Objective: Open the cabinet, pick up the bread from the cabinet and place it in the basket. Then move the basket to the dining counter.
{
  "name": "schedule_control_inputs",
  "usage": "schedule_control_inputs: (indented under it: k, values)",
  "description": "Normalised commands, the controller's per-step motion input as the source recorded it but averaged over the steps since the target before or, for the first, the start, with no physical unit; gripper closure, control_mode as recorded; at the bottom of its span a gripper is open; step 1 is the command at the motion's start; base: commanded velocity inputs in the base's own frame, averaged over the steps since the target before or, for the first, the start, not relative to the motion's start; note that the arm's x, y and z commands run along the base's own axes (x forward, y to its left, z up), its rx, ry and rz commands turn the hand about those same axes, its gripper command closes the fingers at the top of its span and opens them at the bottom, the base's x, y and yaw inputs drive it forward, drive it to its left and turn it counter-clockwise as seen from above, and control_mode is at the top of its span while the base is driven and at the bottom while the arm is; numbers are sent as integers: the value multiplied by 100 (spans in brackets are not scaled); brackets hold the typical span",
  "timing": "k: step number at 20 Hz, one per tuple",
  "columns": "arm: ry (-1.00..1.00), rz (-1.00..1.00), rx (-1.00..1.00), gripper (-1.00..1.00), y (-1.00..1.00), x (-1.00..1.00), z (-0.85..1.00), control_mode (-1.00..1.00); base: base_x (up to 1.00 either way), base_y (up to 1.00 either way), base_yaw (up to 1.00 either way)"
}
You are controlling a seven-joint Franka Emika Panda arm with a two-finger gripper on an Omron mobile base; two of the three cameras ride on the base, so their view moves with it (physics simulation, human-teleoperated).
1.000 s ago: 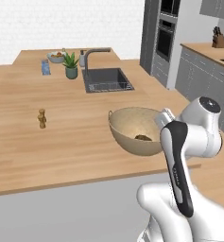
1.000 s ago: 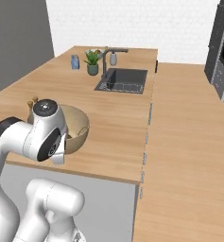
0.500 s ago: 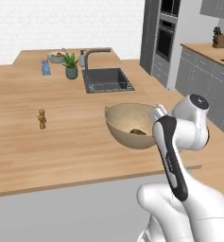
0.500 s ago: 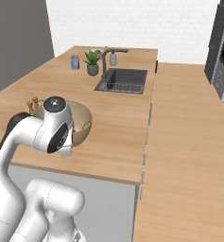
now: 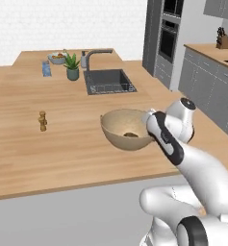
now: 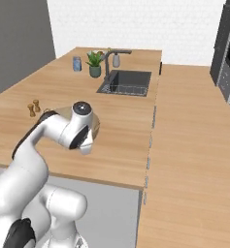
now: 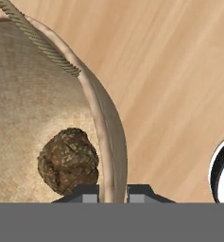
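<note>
Gripper [image 7: 112, 189] clamped tight on the rim of the large round tan woven basket [image 5: 126, 129], held just over the long light wooden dining counter [image 5: 62, 144]. Small dark brown bread lump [image 7: 68, 160] sat inside, right by the fingertips.

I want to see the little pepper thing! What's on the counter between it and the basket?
Nothing. In the left base view, bare wooden dining counter runs from the small brown shaker to the basket.
</note>
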Motion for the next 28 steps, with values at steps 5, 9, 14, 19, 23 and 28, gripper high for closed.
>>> schedule_control_inputs:
  k: [5, 9, 14, 19, 23, 28]
  values:
    - [3, 16, -2, 100, 0, 62, -53, -100, 0, 0, 0]
    - [13, 10, -1, 100, -3, 48, -63, -100, 0, 0, 0]
    - [12, 6, -2, 100, -2, 33, -54, -100, 0, 0, 0]
    - [0, 8, 0, 100, 0, 6, -11, -100, 0, 0, 0]
    - [0, 6, 0, 100, 0, 1, -4, -100, 0, 0, 0]
    - [0, 5, 0, -100, 0, 0, 0, -100, 0, 0, 0]
